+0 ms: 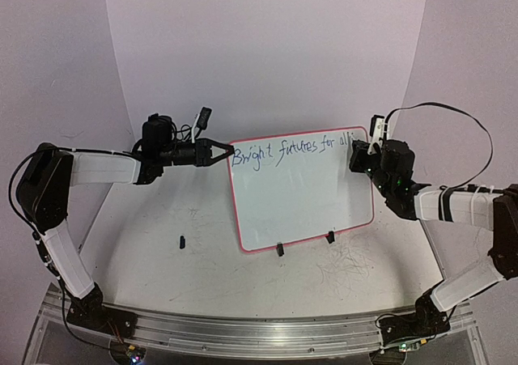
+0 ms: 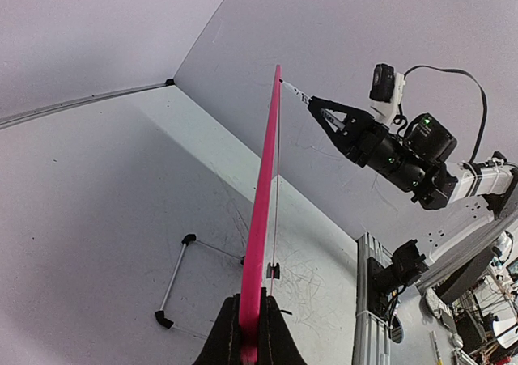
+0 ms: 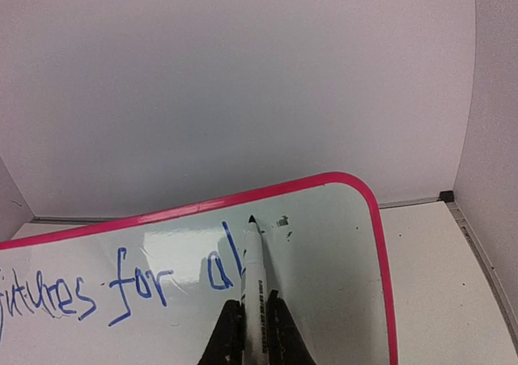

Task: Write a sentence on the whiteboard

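Clamping pink-rimmed whiteboard [image 1: 307,207], left claw [image 1: 230,151], right claw [image 3: 255,315] clamping marker [image 3: 255,260], blue sentence [image 1: 293,150] atop.

From high at six o'clock one camera faces twelve; my wrist cameras look closely at the whiteboard [image 1: 307,207] all three share.
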You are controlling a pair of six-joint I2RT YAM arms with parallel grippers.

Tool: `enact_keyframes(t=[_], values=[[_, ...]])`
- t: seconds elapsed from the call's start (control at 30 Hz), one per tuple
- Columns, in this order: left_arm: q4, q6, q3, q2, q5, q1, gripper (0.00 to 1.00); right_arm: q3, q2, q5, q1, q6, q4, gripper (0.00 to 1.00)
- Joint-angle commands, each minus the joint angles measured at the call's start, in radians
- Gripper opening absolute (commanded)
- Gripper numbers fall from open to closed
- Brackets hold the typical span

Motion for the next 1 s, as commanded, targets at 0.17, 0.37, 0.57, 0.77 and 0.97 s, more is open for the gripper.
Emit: enact_keyframes(t=[0.17, 0.37, 0.57, 0.77, 0.97], values=[[-0.08, 0.052, -0.024, -0.011, 0.04, -0.044, 0.0, -0.06, -0.036, -0.018, -0.004, 0.031, 0.001, 0.0], [-0.081, 0.052, -0.025, -0.008, 0.042, -0.044, 0.0, -0.085, -0.044, -0.024, -0.003, 0.043, -0.003, 0.0], [-0.08, 0.052, -0.024, -0.005, 0.041, -0.046, 0.0, -0.103, -0.061, -0.007, -0.003, 0.046, -0.012, 0.0], [-0.08, 0.052, -0.024, -0.003, 0.041, -0.047, 0.0, -0.096, -0.081, 0.053, -0.003, 0.042, -0.024, 0.0], [-0.081, 0.052, -0.025, -0.003, 0.041, -0.047, 0.0, -0.122, -0.187, 0.023, -0.004, 0.062, -0.024, 0.0]])
